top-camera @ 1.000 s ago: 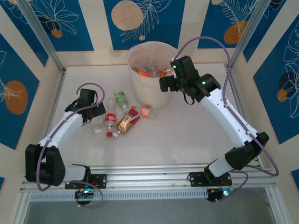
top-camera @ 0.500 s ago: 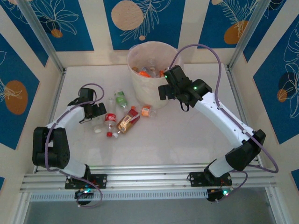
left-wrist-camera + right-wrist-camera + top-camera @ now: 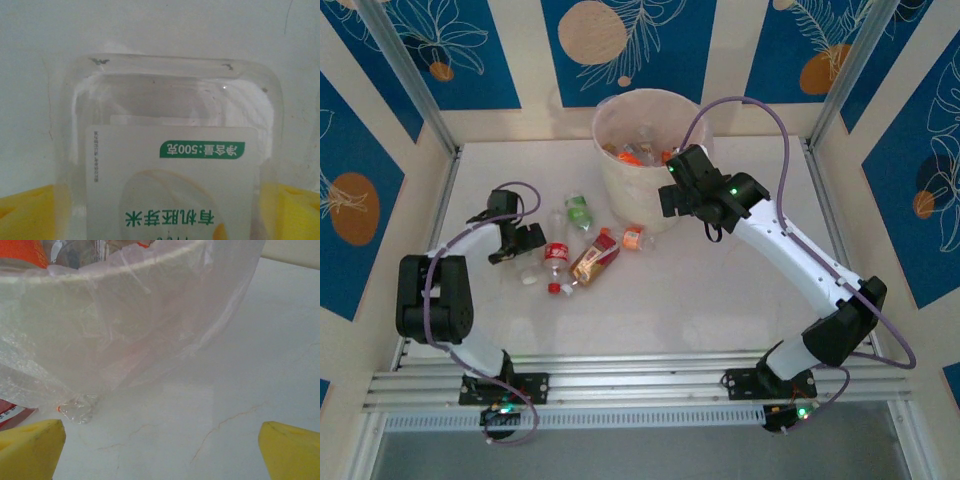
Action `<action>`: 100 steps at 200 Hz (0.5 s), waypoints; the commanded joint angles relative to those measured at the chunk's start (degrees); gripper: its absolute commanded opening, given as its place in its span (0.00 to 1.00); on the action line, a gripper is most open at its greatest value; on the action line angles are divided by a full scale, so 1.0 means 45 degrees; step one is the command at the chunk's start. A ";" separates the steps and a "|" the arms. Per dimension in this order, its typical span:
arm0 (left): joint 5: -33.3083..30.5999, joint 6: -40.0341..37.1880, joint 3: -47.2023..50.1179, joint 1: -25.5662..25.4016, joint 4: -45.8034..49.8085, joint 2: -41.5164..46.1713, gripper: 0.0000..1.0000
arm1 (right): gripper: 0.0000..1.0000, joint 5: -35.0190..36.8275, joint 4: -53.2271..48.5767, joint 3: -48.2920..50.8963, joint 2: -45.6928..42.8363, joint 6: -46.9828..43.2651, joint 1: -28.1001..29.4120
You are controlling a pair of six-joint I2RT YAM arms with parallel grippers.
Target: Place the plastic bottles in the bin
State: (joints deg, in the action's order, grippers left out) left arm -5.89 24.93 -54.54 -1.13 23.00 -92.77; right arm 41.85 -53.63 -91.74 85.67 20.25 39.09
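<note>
The bin (image 3: 642, 150) is a cream-white bucket with a clear liner, holding several bottles. On the table left of it lie a green-label bottle (image 3: 579, 210), a red-label bottle (image 3: 556, 255), a bronze-label bottle (image 3: 594, 258) and a small orange one (image 3: 633, 238). My left gripper (image 3: 523, 244) is low over a clear bottle (image 3: 170, 150) with a white label and green print. That bottle lies between the yellow fingers (image 3: 25, 212), whose jaws stand wide. My right gripper (image 3: 670, 200) is open and empty beside the bin's front wall (image 3: 125, 330).
A small clear bottle (image 3: 77, 409) rests against the foot of the bin. The liner (image 3: 225, 300) hangs loosely over the bin's side. Metal frame posts (image 3: 410, 75) and patterned walls enclose the white table (image 3: 720, 280).
My right gripper came down slightly beside the bin. The left arm's lower links swung right while its gripper stayed at the clear bottle, fingers slightly narrower.
</note>
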 commanded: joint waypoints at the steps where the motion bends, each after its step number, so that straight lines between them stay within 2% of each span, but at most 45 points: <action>1: 0.0346 -0.0013 -0.0049 0.0318 -0.0237 -0.0259 0.96 | 0.99 0.0367 0.0016 0.0109 -0.0326 0.0378 0.0141; 58: 0.0756 0.0280 0.0090 0.0713 -0.0442 -0.0767 0.96 | 0.99 0.0389 0.0047 0.0150 -0.0268 0.0392 0.0160; 100: 0.0491 0.0524 -0.0007 0.0824 0.0009 -0.0945 0.99 | 0.99 0.0408 0.0046 0.0128 -0.0218 0.0437 0.0178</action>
State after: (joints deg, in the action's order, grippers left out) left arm -3.31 26.02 -54.52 1.65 20.88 -96.12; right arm 42.06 -53.60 -91.72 85.67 20.71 39.42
